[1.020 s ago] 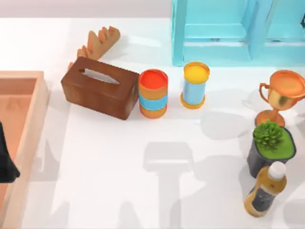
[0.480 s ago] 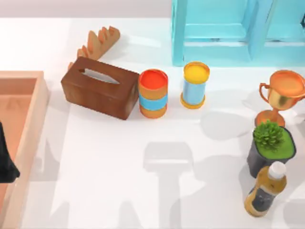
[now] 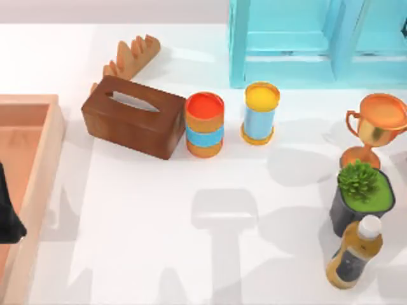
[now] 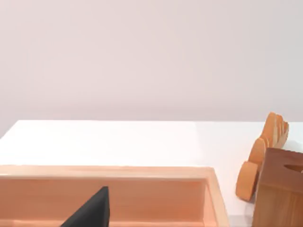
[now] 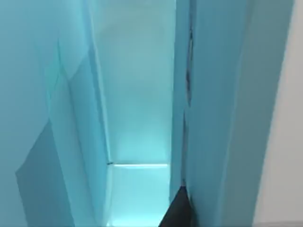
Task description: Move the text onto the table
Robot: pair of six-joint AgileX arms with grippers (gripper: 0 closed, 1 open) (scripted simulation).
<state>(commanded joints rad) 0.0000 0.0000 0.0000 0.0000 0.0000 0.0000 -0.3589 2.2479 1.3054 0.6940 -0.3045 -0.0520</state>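
With the left gripper [image 3: 6,219] parked over one tray [image 3: 38,190] at 9 o'clock and the right gripper [image 5: 177,213] facing into one shelf unit [image 3: 286,38] at 1 o'clock, neither pincer's state nor the text's position can be told, so the approach should probably clear the compartment walls and target the bare table [image 3: 159,241] at 6 o'clock, avoiding one bottle [image 3: 353,257], one plant [image 3: 361,194], one trophy [image 3: 375,127], two canisters [image 3: 205,124] and one tissue box [image 3: 133,115].

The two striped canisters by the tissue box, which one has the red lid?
The wider canister, touching the brown tissue box. The slimmer one, nearer the turquoise shelf unit, has a yellow lid.
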